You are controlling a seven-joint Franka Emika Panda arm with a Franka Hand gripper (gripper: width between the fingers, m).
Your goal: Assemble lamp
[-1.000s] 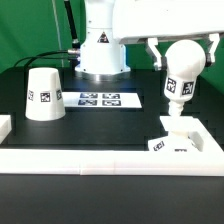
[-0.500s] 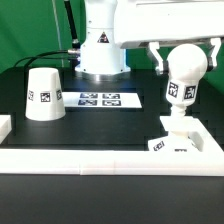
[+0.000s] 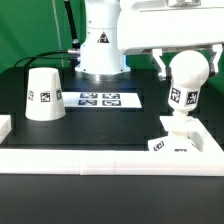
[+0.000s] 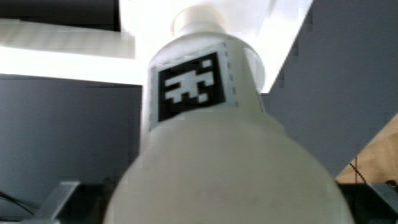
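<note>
The white round-headed bulb (image 3: 188,78) stands with its narrow end down on the small square base (image 3: 181,143) at the exterior view's right. It leans slightly, and I cannot tell whether it is seated. My gripper (image 3: 188,62) is shut on the bulb's round head, one dark finger on each side. In the wrist view the bulb (image 4: 210,120) with its tag fills the picture and hides most of the gripper (image 4: 222,214). The cone shade (image 3: 43,95) stands alone at the exterior view's left, far from the gripper.
The marker board (image 3: 100,99) lies flat at mid-table in front of the robot body (image 3: 100,48). A white raised rim (image 3: 95,158) runs along the front edge and up the exterior view's right side beside the base.
The gripper and the bulb's head have moved toward the exterior view's right and slightly down, over the base. The bulb still leans slightly. The shade has not moved.
</note>
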